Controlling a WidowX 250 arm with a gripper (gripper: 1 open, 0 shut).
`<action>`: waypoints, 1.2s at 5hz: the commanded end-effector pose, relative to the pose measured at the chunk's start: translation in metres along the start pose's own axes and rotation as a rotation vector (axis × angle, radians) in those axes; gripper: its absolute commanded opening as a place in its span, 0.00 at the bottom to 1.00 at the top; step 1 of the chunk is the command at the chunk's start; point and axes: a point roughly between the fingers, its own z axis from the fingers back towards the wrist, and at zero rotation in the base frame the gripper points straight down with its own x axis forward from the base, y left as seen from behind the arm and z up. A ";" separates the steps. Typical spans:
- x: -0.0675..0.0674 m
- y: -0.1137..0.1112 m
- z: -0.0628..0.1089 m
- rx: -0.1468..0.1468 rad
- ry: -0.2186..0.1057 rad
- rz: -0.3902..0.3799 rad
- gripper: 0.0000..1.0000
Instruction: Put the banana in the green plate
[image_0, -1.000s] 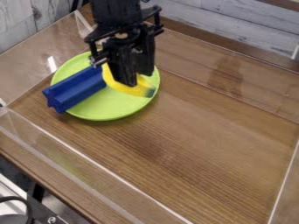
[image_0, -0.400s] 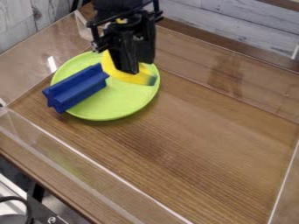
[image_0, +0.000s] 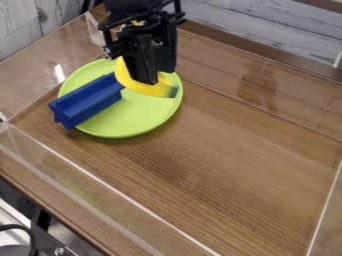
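The lime-green plate (image_0: 131, 122) lies at the left of the wooden table. The yellow banana (image_0: 162, 90) sits over the plate's far right part, with its green tip showing at the right. My black gripper (image_0: 144, 80) comes down from above and is shut on the banana, hiding its middle. Yellow shows on both sides of the fingers. Whether the banana touches the plate I cannot tell.
A blue ridged block (image_0: 87, 102) rests on the plate's left side, overhanging its rim. Clear low walls (image_0: 160, 205) fence the table at the front and left. Bare wood (image_0: 254, 130) stretches to the right of the plate.
The gripper with the banana has shifted slightly up and toward the far side of the plate in the first half second, then stayed put. The blue block has not moved.
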 end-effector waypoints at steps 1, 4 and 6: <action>0.006 -0.006 0.014 -0.056 -0.030 -0.011 0.00; 0.017 -0.012 0.009 -0.062 -0.056 -0.044 0.00; 0.023 -0.017 0.007 -0.068 -0.070 -0.065 0.00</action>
